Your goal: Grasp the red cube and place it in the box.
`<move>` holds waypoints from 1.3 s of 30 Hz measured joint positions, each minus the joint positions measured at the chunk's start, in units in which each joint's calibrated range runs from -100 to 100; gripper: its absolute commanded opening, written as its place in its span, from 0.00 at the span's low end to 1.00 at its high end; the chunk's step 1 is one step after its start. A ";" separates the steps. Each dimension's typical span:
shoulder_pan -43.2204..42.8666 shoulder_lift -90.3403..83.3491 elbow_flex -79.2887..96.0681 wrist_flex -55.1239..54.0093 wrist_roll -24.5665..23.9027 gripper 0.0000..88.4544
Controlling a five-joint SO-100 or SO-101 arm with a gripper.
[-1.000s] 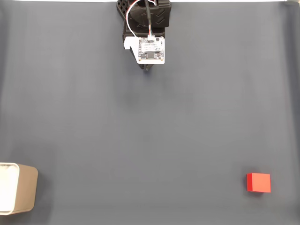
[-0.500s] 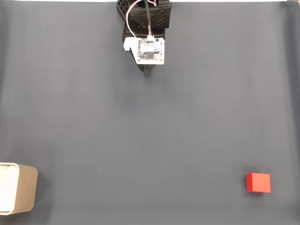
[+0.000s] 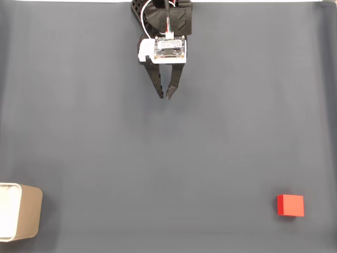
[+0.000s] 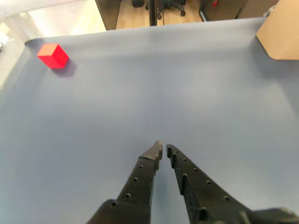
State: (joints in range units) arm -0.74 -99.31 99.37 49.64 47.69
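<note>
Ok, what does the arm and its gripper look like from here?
The arm is black, with a white module mounted on it showing a circuit board; red, white and black cables run into its top. The gripper has two slim black tapering fingers dotted with small holes, narrowing to pointed tips.

The arm (image 3: 167, 21) is showing black printed plastic, with red, white and black cables (image 3: 152, 13) running to a small white circuit board (image 3: 169, 48). Its gripper (image 3: 165, 96) is tapering into two black fingers (image 4: 140, 186) dotted with small round holes.
</note>
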 measured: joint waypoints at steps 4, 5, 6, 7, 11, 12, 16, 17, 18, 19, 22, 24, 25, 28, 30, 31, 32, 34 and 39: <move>0.00 0.87 -0.36 -3.50 0.05 0.00; 0.00 1.30 -0.54 -4.30 0.10 0.00; 0.00 1.74 -0.90 -5.09 0.15 0.00; 0.00 2.17 -1.27 -6.05 0.24 0.00; 0.00 4.52 -1.90 -10.02 0.39 0.00; 0.00 5.12 -1.99 -10.98 0.39 0.00; 0.00 8.08 -4.70 -13.60 0.39 0.00; 0.00 9.12 -5.88 -13.84 0.39 0.00; 0.00 10.16 -7.05 -14.00 0.39 0.00; 0.00 11.46 -8.32 -14.08 0.39 0.00; 0.00 15.81 -12.84 -14.08 0.15 0.00; 0.00 18.84 -16.09 -14.08 -0.05 0.00; 0.00 20.50 -17.81 -14.08 -0.20 0.00; 0.00 24.92 -22.97 -14.08 -0.24 0.00; 0.00 27.70 -26.04 -14.08 -0.24 0.00; 0.00 29.01 -27.40 -14.08 -0.24 0.00; 0.00 30.48 -29.02 -14.08 -0.24 0.00; 0.00 33.43 -31.92 -14.08 -0.24 0.00; 0.00 39.51 -38.79 -13.44 -0.24 0.00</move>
State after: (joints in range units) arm -0.74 -59.79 60.58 36.20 47.45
